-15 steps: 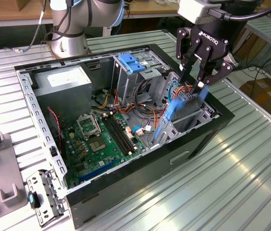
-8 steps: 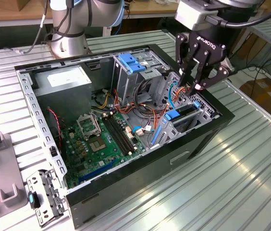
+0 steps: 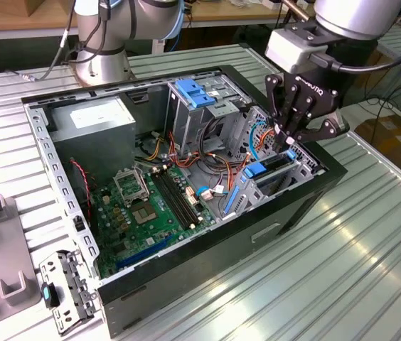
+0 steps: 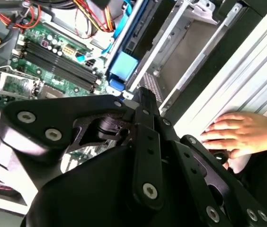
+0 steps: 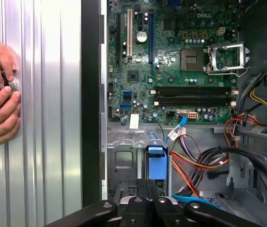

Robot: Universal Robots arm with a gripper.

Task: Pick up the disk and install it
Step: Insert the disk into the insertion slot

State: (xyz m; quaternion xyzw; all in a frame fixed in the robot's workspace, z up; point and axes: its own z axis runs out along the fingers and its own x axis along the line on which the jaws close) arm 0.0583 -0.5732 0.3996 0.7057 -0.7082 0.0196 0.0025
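Blue plastic rails mark the disk [image 3: 275, 169], which stands on edge in the drive cage [image 3: 296, 170] at the open computer case's [image 3: 186, 270] end toward the exterior view's right, close to that edge of the ribbed metal surface [image 3: 343, 270]. The hand [image 3: 286, 142] hangs directly over it with its fingers drawn narrow, tips down at the disk's upper edge. They are shut with nothing between them; whether they touch that edge is hidden. In the first wrist view the hand [image 5: 150, 208] sits just above the blue rail [image 5: 157, 163].

Judging by its metal casing, the disk is dense for its size, fully rigid and smooth-sided — likely to slip under a light pinch, and sensitive to knocks. The two long sides at the rails look the safest hold — not the label face.
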